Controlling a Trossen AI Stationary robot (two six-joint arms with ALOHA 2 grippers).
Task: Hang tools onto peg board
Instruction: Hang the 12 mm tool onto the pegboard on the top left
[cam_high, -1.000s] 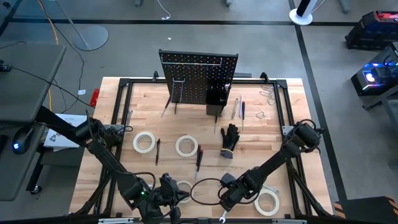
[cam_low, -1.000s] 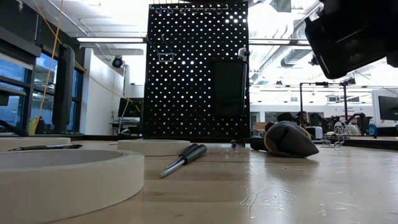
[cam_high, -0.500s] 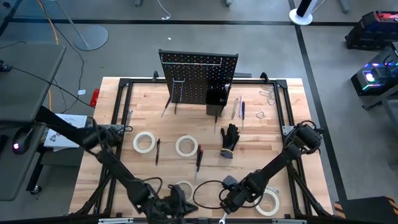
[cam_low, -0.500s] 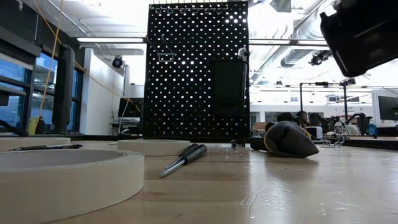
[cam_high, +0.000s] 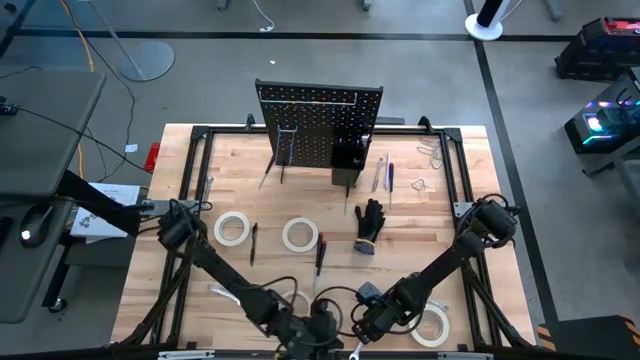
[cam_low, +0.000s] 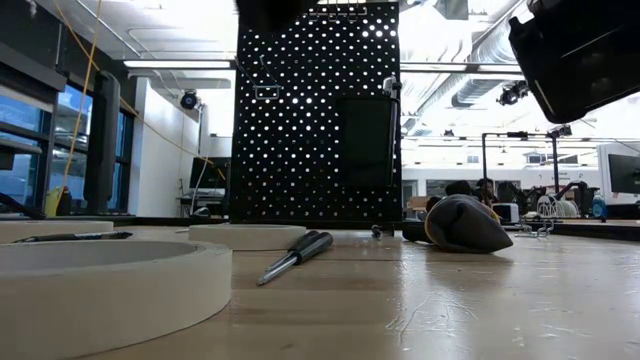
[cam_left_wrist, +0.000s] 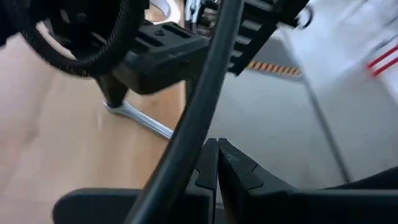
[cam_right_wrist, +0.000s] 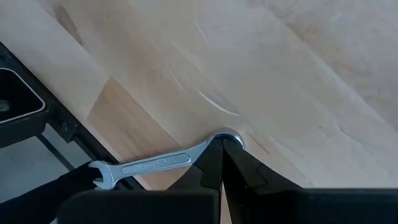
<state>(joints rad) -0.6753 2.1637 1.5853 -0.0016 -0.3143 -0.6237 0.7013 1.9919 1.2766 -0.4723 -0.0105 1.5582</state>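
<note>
Left gripper (cam_high: 318, 335) is sitting pinched closed, empty, at the bench (cam_high: 450, 190) near edge. Right gripper (cam_high: 362, 330) is just beside it, fingers pressed together, tips at the ring end of a wrench (cam_right_wrist: 155, 164) lying by the edge. Peg board (cam_high: 318, 124) is standing well beyond both, tape rolls (cam_high: 231, 229) between.

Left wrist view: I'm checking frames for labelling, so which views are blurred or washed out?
Left wrist view: smeared, though the wrench is readable. Low view: ceiling glare behind the peg board, nearest tape roll soft. Right wrist view: sharp on its wrench.
</note>
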